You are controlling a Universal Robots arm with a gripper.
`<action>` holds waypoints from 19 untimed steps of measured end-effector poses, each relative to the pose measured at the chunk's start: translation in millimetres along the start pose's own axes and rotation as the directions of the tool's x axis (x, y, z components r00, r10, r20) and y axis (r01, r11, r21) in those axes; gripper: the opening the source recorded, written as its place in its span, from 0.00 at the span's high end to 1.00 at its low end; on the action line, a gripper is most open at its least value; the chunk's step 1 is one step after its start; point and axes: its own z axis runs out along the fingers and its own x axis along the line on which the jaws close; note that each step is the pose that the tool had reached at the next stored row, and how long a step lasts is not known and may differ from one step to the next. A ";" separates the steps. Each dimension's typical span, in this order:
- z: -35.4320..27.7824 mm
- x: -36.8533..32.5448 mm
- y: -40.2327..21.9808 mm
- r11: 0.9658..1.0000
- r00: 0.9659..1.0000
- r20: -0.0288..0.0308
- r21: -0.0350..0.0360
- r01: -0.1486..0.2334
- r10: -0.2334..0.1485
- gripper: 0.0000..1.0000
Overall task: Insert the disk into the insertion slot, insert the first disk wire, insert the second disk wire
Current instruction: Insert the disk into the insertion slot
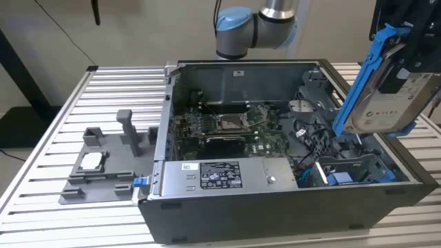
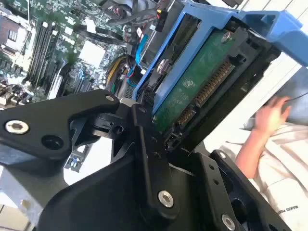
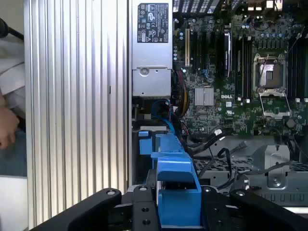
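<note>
Above open case (image 1: 276, 212), at exterior view's right: disk (image 1: 386, 106) held aloft, near upright, well apart from insertion slot (image 1: 348, 173) lower in case. Gripper (image 3: 177, 202) fingers (image 2: 144, 149) pinch disk on 2 sides. Edge-down hold judged to suit bay entry. Exterior view shows label face and gap to slot. Second wrist view shows green board and connector. Disk not yet inserted.
</note>
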 end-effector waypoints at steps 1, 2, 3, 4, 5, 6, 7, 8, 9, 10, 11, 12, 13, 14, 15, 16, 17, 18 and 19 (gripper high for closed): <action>0.1 0.0 0.0 1.000 1.000 -0.002 0.000 0.000 0.000 0.67; 0.1 0.0 0.0 1.000 1.000 -0.005 0.000 0.000 0.000 0.67; 0.0 0.0 0.0 1.000 1.000 -0.007 0.000 0.000 0.000 0.67; 0.0 0.0 0.0 1.000 1.000 -0.010 0.000 0.000 0.000 0.67; 0.0 0.0 0.0 1.000 1.000 -0.012 0.000 -0.001 0.001 0.67; 0.1 0.0 0.0 1.000 1.000 -0.014 0.000 -0.001 0.001 0.67; 0.0 0.0 0.0 1.000 1.000 -0.017 0.000 -0.001 0.001 0.67; 0.0 0.0 0.0 1.000 1.000 -0.019 0.000 -0.001 0.001 0.67; 0.1 0.0 0.0 1.000 1.000 -0.021 0.000 -0.001 0.001 0.67; 0.1 0.0 0.0 1.000 1.000 -0.024 0.000 -0.001 0.001 0.67; 0.0 0.0 0.0 1.000 1.000 -0.026 0.000 -0.001 0.001 0.67; 0.0 0.0 0.0 1.000 1.000 -0.029 0.001 -0.001 0.001 0.67; 0.1 0.0 0.0 1.000 1.000 -0.031 0.001 -0.001 0.001 0.67; 0.1 0.0 0.0 1.000 0.999 -0.033 0.001 -0.001 0.001 0.67; 0.1 0.0 0.0 1.000 0.999 -0.034 0.001 -0.001 0.001 0.67; 0.1 0.0 0.0 1.000 0.999 -0.034 0.001 -0.001 0.001 0.67; 0.2 0.0 0.0 1.000 0.999 -0.034 0.001 -0.001 0.001 0.67; 0.5 0.0 0.0 1.000 0.999 -0.034 0.001 -0.001 0.001 0.67; 1.0 0.0 -0.1 1.000 0.999 -0.034 0.001 -0.002 0.002 0.67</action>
